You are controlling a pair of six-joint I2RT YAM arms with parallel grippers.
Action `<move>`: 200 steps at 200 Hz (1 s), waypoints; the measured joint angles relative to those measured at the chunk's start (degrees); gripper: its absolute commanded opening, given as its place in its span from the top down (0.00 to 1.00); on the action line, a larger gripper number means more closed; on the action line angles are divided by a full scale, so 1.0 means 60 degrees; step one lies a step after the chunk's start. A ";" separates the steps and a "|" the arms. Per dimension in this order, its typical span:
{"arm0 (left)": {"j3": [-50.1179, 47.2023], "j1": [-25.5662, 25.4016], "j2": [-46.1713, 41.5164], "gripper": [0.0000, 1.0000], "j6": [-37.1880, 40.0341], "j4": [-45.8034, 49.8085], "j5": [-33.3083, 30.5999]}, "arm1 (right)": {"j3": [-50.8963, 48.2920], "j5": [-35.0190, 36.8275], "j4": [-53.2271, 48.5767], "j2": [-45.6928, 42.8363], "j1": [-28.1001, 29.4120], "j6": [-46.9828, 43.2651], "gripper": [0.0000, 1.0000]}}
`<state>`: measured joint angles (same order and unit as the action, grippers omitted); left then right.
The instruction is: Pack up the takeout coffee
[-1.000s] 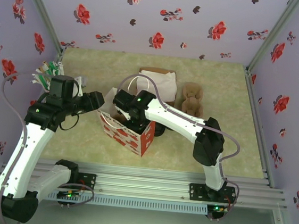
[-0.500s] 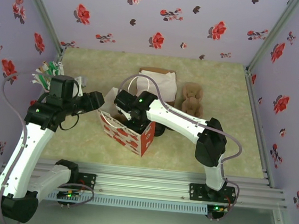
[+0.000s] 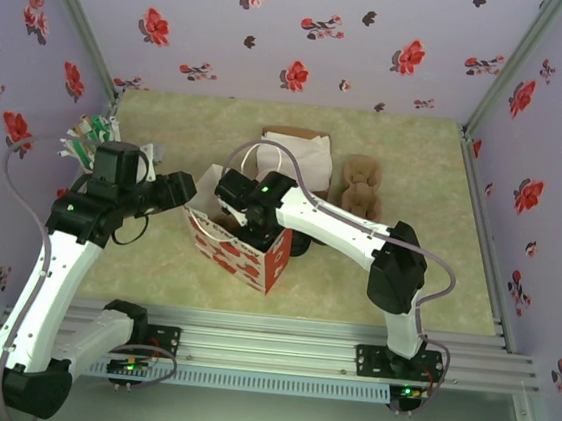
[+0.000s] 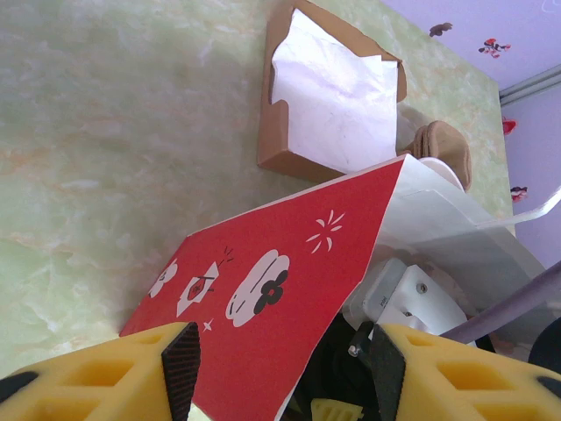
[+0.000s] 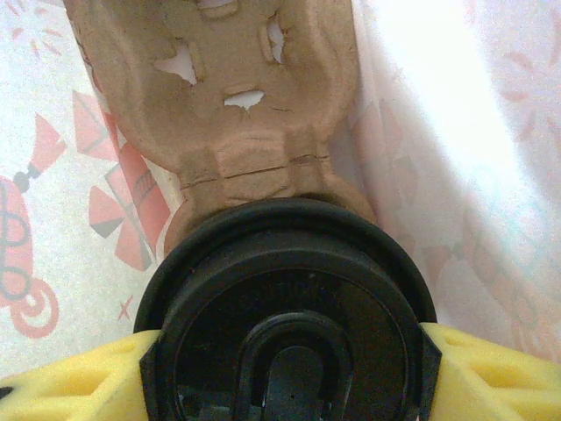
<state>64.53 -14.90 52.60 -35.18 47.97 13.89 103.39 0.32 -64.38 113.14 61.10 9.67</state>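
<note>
Two yellow fingers of your right gripper (image 5: 285, 373) press against opposite sides of the black lid. That pinches the takeout coffee (image 5: 285, 289) between them, down inside the paper bag (image 5: 53, 175). Just beyond the lid, deeper in the bag, lies the brown pulp cup carrier (image 5: 228, 96). You cannot tell whether the cup already sits in one of its wells, because the lid hides what is under it.

Compared with a second ago, the right arm has only crept. Seen from above, its wrist has shifted slightly toward the bag's near corner, and the elbow has followed. Your left gripper (image 4: 280, 373) has not moved. Its fingers stand spread with the bag's red wall between them. Whether they press on it is unclear, though the mouth stays open.

Read that small shift as final settling, not travel. The cup looks nearly placed, and letting go should come next. The bag stands on the bench (image 3: 373, 291), away from its edges.
</note>
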 measured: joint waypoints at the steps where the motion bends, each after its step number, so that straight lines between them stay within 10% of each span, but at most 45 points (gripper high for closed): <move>1: 0.0000 0.0000 0.0000 0.44 0.0000 0.0000 0.0004 | 0.0000 0.0000 0.0000 0.0000 0.0000 0.0000 0.32; 200: 0.0000 -0.0004 0.0000 0.43 0.0000 0.0000 0.0000 | 0.0084 -0.0015 -0.0226 0.0040 0.0076 0.0244 0.13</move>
<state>64.53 -14.92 52.60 -35.18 47.97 13.89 103.90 0.23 -65.73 113.38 61.56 11.14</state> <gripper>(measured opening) 0.572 0.863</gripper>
